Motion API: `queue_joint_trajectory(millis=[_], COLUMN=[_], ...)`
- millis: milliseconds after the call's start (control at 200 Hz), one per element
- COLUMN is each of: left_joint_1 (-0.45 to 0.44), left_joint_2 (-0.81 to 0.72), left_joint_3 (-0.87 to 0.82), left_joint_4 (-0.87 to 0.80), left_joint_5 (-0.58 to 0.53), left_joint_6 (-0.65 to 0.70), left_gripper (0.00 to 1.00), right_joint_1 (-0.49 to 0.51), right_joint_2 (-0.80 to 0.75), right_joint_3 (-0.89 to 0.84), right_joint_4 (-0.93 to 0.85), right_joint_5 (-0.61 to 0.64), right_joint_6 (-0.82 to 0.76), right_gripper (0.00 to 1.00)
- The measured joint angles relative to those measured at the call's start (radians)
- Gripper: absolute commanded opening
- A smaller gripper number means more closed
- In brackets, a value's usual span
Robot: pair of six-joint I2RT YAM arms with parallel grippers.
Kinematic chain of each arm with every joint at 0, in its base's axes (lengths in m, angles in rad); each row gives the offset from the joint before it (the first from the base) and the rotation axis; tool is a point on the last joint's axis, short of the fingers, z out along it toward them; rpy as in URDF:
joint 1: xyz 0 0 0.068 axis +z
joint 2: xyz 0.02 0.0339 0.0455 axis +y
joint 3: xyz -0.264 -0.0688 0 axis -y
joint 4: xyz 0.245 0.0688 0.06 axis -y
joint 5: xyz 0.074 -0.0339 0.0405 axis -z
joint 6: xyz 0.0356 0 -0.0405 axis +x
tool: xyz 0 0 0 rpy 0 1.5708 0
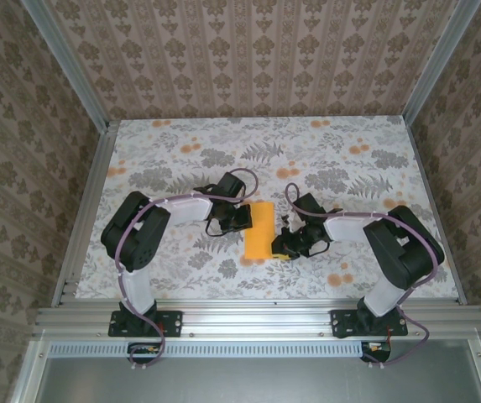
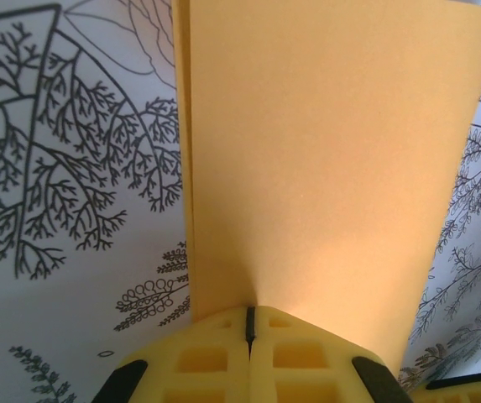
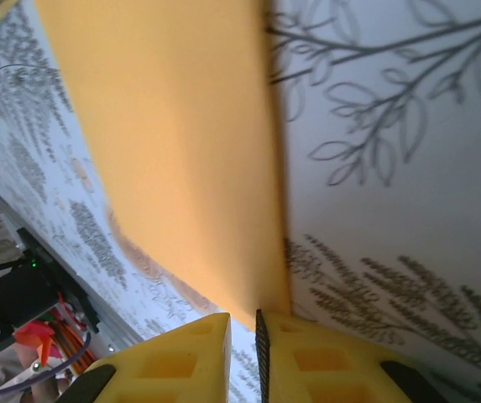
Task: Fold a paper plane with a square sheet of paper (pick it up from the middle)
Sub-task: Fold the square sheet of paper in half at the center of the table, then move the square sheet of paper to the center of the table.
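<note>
Papered walls (image 1: 257,59) with a repeating motif box in a floral-print worktop (image 1: 173,143); an aluminium frame (image 1: 257,315) runs along the near edge.

Top view: you have the square sheet of paper (image 1: 261,231) at mid-worktop, doubled over so it reads as an upright orange rectangle. The left gripper (image 1: 242,218) meets its left edge. The right gripper (image 1: 289,246) sits at its lower right corner. Both arms bend inward toward it.

Left wrist view: your left gripper (image 2: 248,317) has its yellow fingers (image 2: 198,357) pressed together, clamped on the near edge of the sheet (image 2: 324,151). The paper fans away from the fingers, with a second layer showing along its left side. Black fern print on the worktop lies to either side.

Right wrist view: your right gripper (image 3: 243,323) shows only a thin slit between its yellow fingers (image 3: 173,361). The narrow end of the sheet (image 3: 173,143) runs down to the fingertips, but it isn't pinched there. Leaf print lies to the right of the paper's edge.
</note>
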Motion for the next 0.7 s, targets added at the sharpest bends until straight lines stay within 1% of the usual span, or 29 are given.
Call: queue_joint_trajectory(millis=[215, 430, 700], left_joint_1=[-0.001, -0.001, -0.001], left_joint_2=[0.000, 0.000, 0.001], left_joint_3=[-0.001, -0.001, 0.002], left_joint_4=[0.005, 0.006, 0.002], left_joint_5=[0.000, 0.000, 0.000], left_joint_6=[-0.004, -0.004, -0.004], left_gripper=[0.04, 0.04, 0.04], right_joint_1=[0.000, 0.000, 0.000], right_joint_2=[-0.006, -0.067, 0.016], right_joint_3=[0.000, 0.019, 0.032], right_joint_4=[-0.002, 0.008, 0.054], right_joint_5=[0.002, 0.020, 0.029], right_joint_6=[0.000, 0.015, 0.027], right_gripper=[0.18, 0.18, 0.18])
